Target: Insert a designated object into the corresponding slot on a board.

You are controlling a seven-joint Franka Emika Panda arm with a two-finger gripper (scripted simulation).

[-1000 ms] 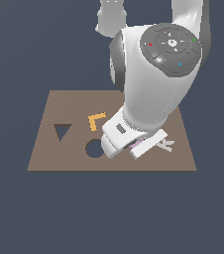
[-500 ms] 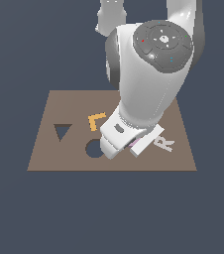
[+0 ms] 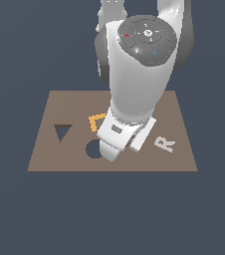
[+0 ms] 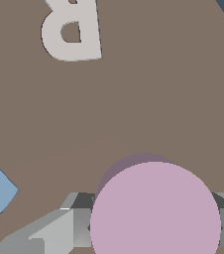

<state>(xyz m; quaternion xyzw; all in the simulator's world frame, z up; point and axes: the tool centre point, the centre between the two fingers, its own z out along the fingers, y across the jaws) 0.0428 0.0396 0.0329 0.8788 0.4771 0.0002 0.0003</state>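
I see a computer-made pretend place: a flat brown board [image 3: 45, 159] floating in plain dark blue, nothing real.

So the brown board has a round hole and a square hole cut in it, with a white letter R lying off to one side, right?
Not quite. The brown board has a round hole and a triangular hole, not a square one; the exterior view shows this. The white letter R does lie off to one side.

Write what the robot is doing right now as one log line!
phase: carrying | pincer: shut on pink disc | position: above brown board | round hole: empty, partly hidden by arm | disc: not inserted yet
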